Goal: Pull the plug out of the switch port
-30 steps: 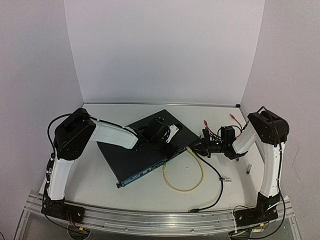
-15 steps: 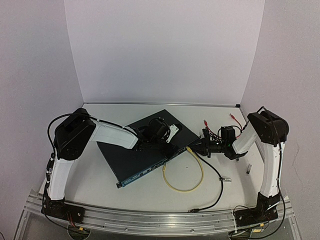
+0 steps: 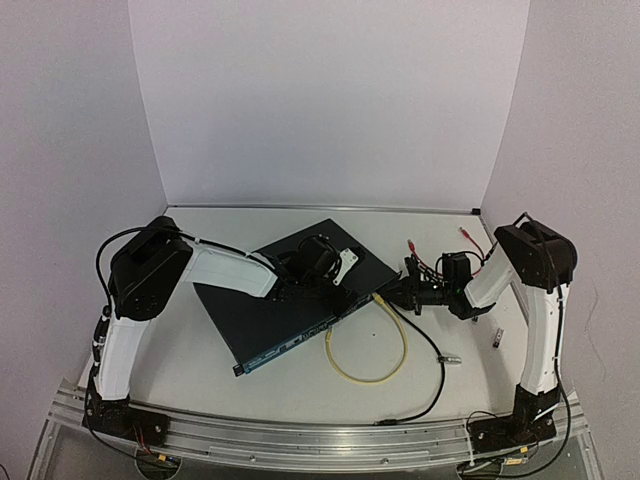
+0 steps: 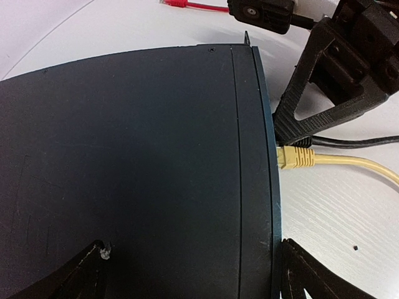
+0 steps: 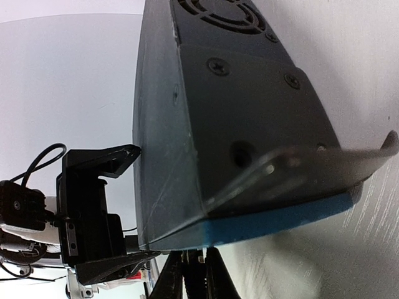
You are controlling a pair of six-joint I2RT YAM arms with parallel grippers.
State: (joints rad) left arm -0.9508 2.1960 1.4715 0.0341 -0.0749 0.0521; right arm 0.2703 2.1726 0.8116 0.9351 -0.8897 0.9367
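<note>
Right wrist view puts my right gripper (image 5: 190, 274) at the bottom of its picture, fingers (image 5: 169, 277) drawn nearly together with only a sliver between them. Whether they have actually bitten on anything I cannot tell from there. In the left wrist view, one of those fingers has its tip against the port face of the switch (image 4: 137, 156), right at the black plug (image 4: 300, 141). That plug sits just beside a yellow plug (image 4: 293, 157), and both are seated in their ports. My left gripper (image 4: 193, 249) is spread wide and holds nothing, one finger over the switch's top and the other out past its port edge, as if to steady the box. The switch lies skewed about the middle of the desk (image 3: 200, 350), ports toward the near right corner. By my reckoning the reach is done, the pinch needs confirming, and the pull itself is all to come.
</note>
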